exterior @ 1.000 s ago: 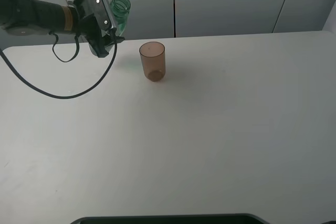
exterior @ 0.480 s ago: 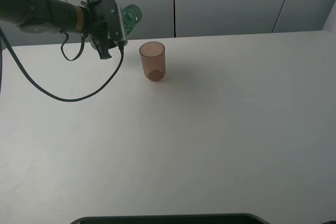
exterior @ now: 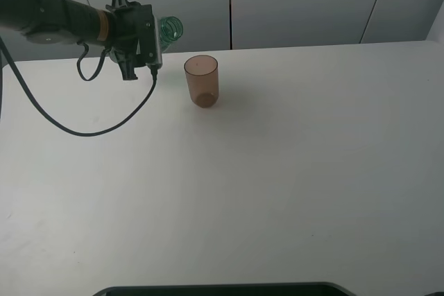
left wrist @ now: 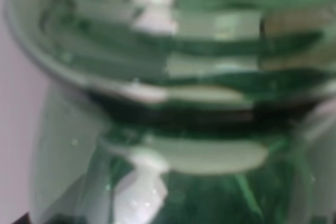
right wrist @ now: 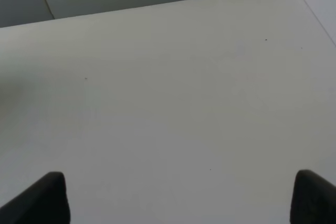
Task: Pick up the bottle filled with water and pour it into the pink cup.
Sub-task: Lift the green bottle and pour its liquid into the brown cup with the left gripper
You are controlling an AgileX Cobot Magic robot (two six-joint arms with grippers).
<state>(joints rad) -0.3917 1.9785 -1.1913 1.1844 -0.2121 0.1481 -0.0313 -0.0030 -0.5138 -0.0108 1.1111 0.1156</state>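
The green-tinted bottle [exterior: 168, 29] has no cap and is held in the air, tipped almost level, its open mouth pointing right towards the pink cup [exterior: 201, 81]. My left gripper [exterior: 143, 41] is shut on the bottle's body, up and to the left of the cup. The mouth stays left of the cup's rim, and no stream of water shows. The cup stands upright on the white table [exterior: 263, 171]. The left wrist view is filled with the bottle's [left wrist: 178, 103] blurred threaded neck. My right gripper [right wrist: 181, 203] is open and empty over bare table.
A black cable [exterior: 90, 126] hangs from the left arm and loops down to the table left of the cup. Grey wall panels [exterior: 298, 1] stand behind the table's far edge. A dark edge [exterior: 222, 288] runs along the table's front.
My left gripper has rolled and shifted a little to the right, tipping the bottle from a steep slant to almost level. Its mouth has dropped towards the cup. The cup has not moved.
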